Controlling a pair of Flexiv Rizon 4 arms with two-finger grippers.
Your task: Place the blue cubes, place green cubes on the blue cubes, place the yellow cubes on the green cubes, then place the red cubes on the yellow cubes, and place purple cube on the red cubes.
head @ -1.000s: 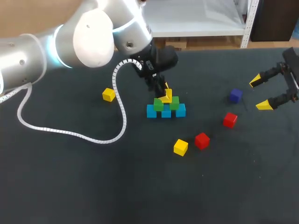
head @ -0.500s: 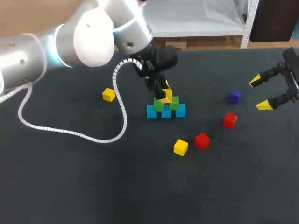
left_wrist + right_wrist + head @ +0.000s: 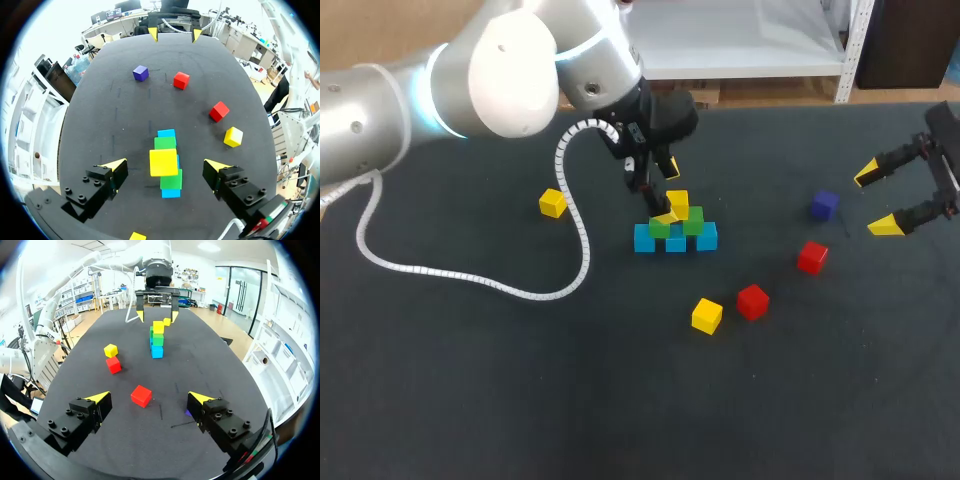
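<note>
I'm hovering my left gripper (image 3: 166, 166), fingers spread, over the stack (image 3: 676, 238): blue row, greens, one yellow cube (image 3: 678, 203) already on top. My right gripper (image 3: 877, 199) is hanging spread, well off from the stack. The red cubes (image 3: 811, 257) and purple cube (image 3: 824, 205) are lying loose, not yet placed.

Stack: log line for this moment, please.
left gripper open above yellow cube | yellow cube on green cubes on blue cubes | right gripper open
</note>
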